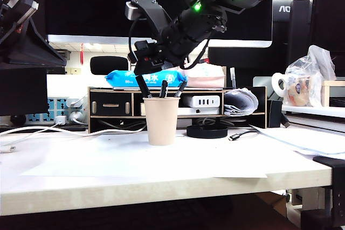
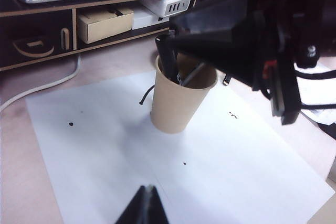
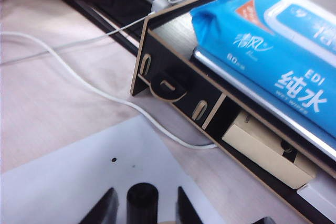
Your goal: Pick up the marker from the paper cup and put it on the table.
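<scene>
The beige paper cup (image 1: 161,120) (image 2: 180,101) stands on a white sheet on the table (image 1: 81,184). Three dark pens stick out of it. The tallest, at the left of the cup, is the marker (image 1: 143,86). My right gripper (image 1: 143,75) reaches down from the upper right and is open, with a finger on either side of the marker's round black top (image 3: 142,199) and a gap on both sides. That gripper (image 3: 146,190) touches nothing that I can see. My left gripper (image 2: 148,188) is shut and empty, hovering over the sheet on the near side of the cup.
Behind the cup stands a black-and-wood drawer shelf (image 1: 110,103) with a blue wipes pack (image 1: 145,77) (image 3: 283,51) on top. A black round disc (image 1: 207,131) and cable lie right of the cup. White cables (image 1: 32,131) run at the left. A mug (image 1: 280,84) sits far right.
</scene>
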